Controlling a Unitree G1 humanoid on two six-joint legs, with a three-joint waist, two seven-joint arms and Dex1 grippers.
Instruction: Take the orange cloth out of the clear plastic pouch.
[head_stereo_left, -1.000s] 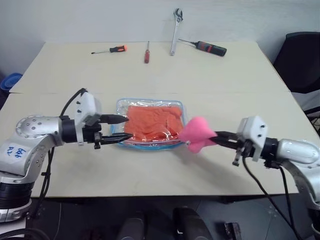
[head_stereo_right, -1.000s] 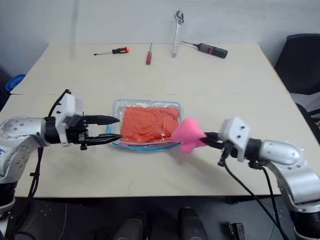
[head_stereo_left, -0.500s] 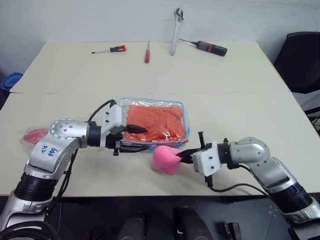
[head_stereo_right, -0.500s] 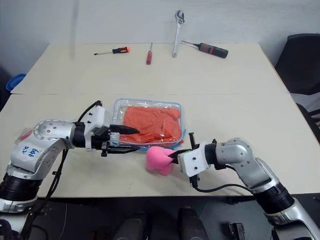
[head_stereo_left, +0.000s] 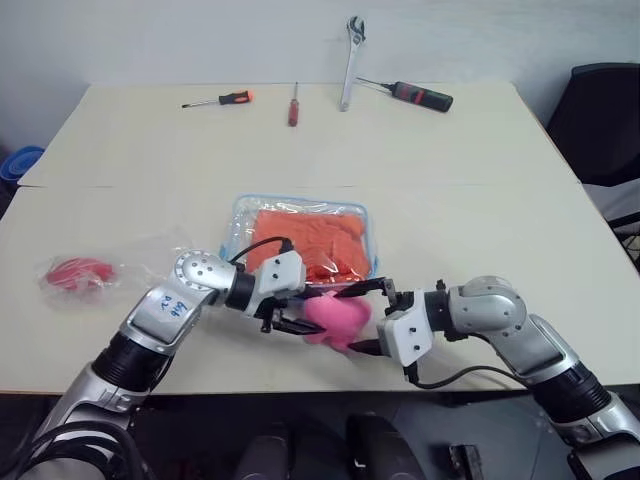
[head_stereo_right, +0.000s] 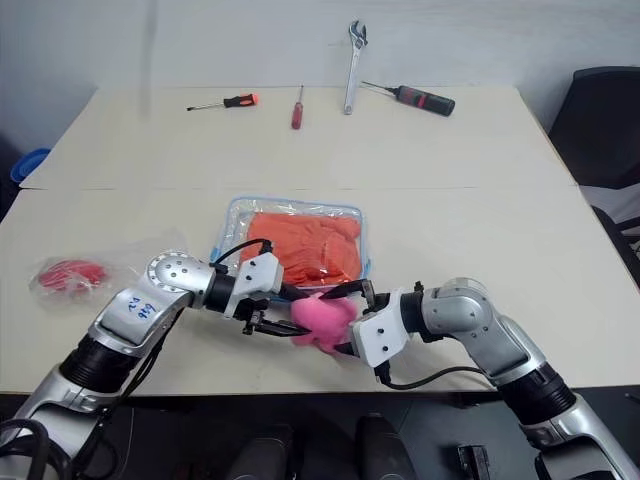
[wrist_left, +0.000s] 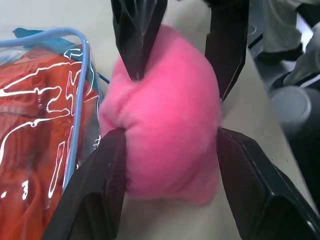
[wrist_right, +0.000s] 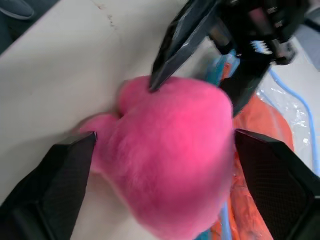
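Orange ruffled cloth (head_stereo_left: 308, 244) lies flat inside the clear blue-trimmed plastic pouch (head_stereo_left: 243, 214), long axis across the beige table (head_stereo_left: 450, 190). My left gripper (head_stereo_left: 297, 313) and right gripper (head_stereo_left: 362, 318), both with jaws apart, flank the pink plush heart (head_stereo_left: 335, 318).

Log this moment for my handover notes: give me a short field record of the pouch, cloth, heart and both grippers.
pouch: clear plastic pouch flat on the table
cloth: orange cloth inside it
heart: pink plush heart at the near edge
left gripper: open around the heart
right gripper: open, straddling the heart
tools: screwdrivers and wrench at the far edge
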